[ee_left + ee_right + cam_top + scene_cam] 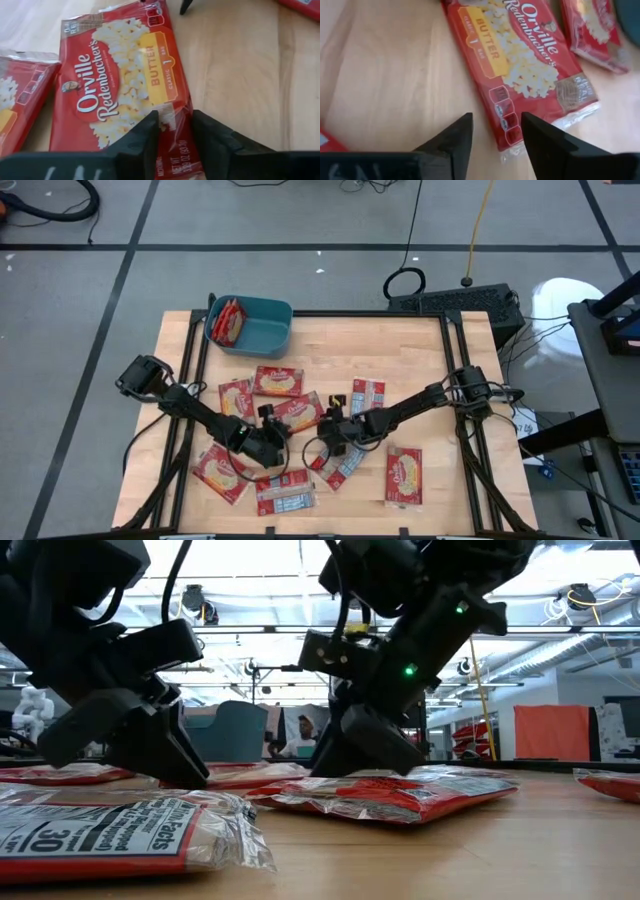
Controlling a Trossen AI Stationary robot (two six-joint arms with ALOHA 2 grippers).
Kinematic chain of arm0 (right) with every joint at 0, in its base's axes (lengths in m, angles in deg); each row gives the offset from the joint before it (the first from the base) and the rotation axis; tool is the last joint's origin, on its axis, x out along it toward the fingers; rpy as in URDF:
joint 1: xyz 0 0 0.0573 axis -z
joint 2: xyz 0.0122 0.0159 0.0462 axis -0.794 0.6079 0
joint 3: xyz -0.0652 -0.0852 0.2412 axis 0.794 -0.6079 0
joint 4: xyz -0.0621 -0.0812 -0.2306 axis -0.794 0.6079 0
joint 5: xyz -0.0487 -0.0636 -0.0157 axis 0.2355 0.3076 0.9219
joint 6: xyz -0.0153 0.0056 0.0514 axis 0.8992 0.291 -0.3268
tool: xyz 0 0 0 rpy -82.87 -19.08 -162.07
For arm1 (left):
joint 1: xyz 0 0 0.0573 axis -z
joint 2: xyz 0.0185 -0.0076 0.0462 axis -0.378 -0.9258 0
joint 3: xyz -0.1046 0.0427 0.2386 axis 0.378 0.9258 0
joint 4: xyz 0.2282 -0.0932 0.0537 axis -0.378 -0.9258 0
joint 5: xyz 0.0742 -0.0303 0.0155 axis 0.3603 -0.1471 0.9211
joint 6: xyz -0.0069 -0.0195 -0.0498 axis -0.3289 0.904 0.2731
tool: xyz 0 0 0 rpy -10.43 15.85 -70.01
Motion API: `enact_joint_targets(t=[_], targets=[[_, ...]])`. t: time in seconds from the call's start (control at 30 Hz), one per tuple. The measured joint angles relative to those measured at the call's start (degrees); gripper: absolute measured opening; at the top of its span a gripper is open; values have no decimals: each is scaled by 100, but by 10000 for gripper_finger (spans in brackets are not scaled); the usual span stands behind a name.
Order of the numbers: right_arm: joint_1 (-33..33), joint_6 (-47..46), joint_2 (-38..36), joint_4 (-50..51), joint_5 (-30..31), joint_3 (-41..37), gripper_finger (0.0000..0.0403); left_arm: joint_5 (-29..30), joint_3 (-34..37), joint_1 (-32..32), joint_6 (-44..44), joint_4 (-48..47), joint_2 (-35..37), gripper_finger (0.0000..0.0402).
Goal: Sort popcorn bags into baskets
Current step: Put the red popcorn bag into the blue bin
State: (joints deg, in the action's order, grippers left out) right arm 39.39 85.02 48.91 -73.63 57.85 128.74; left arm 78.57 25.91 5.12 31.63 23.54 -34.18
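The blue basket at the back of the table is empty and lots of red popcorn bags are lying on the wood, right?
Not quite. The blue basket is not empty: the high view shows red popcorn bags already inside it, at its left end. The rest is right: it sits at the table's back edge, and many more bags lie on the wood.

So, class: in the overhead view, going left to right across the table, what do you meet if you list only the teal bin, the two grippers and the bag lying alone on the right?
Teal bin → left gripper → right gripper → lone popcorn bag.
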Motion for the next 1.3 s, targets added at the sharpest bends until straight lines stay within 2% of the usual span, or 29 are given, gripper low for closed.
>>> enact_joint_targets(t=[0.1, 0.17, 0.33, 0.4, 0.53, 0.7, 0.8, 0.93, 1.1, 1.2, 1.3], targets=[[202, -239, 1, 12, -408, 9, 161, -12, 7, 19, -179, 134, -5, 106], [280, -352, 5, 10, -448, 9, 142, -6, 11, 34, -288, 163, -8, 104], [311, -252, 17, 25, -454, 9, 40, -1, 13, 37, -457, 238, -12, 104], [315, -238, 18, 25, -455, 9, 11, -6, 13, 46, -539, 256, 14, 104], [254, -459, 18, -95, -441, 4, 6, 95, -67, 193, -615, 229, 258, 104], [206, -841, -80, -389, -500, -4, 1, 825, -181, 546, -898, 262, 427, 107], [207, -985, -89, -486, -616, -3, 0, 1212, -156, 674, -936, 256, 371, 132], [213, -1043, -87, -569, -632, -4, 0, 1500, -46, 681, -878, 117, 118, 190], [234, -1047, -87, -739, -815, -6, 0, 1498, -55, 602, -946, 168, -263, 253], [274, -1073, -89, -733, -846, -4, 0, 1577, -87, 501, -883, 232, -446, 266], [302, -1091, -89, -751, -911, -4, 0, 1603, -94, 394, -909, 210, -557, 254]])
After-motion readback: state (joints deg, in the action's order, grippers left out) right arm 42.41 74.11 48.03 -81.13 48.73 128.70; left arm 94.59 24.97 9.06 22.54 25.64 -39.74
